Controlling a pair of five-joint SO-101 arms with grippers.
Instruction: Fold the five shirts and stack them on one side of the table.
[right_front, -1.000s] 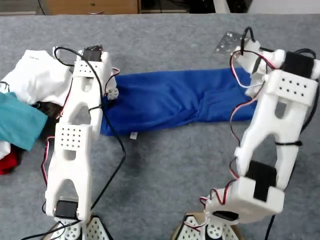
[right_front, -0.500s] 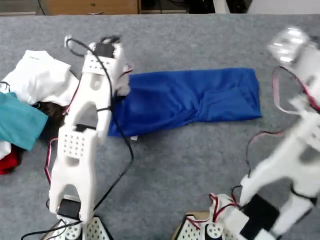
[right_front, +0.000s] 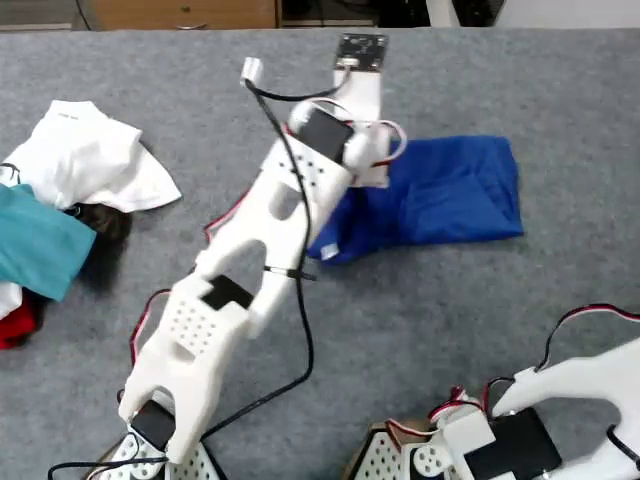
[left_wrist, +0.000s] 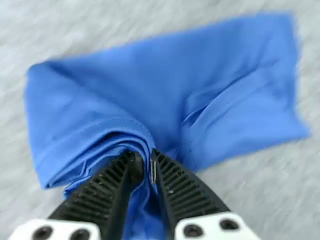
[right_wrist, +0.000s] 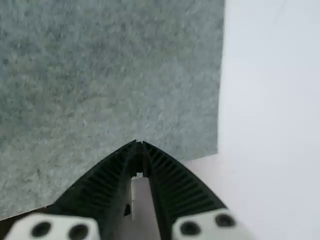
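A blue shirt (right_front: 450, 195) lies on the grey mat right of centre, its left part lifted and doubled over toward the right. My left gripper (right_front: 372, 170) is above the shirt's left end. In the left wrist view the gripper (left_wrist: 142, 161) is shut on a bunched fold of the blue shirt (left_wrist: 175, 85). My right arm (right_front: 560, 420) is drawn back at the near right corner. In the right wrist view the gripper (right_wrist: 139, 146) is shut with nothing in it, over the mat's edge (right_wrist: 220, 100).
A heap of unfolded shirts sits at the left edge: a white one (right_front: 90, 155), a teal one (right_front: 40, 245), a red one (right_front: 15, 320) and a dark one (right_front: 100, 225). Bare grey mat (right_front: 420, 300) spreads across the front. A wooden cabinet (right_front: 180, 12) stands behind.
My left gripper has carried the blue shirt's left end to the right, doubling the shirt over. The right arm has left the shirt's right end and pulled back to the near right corner.
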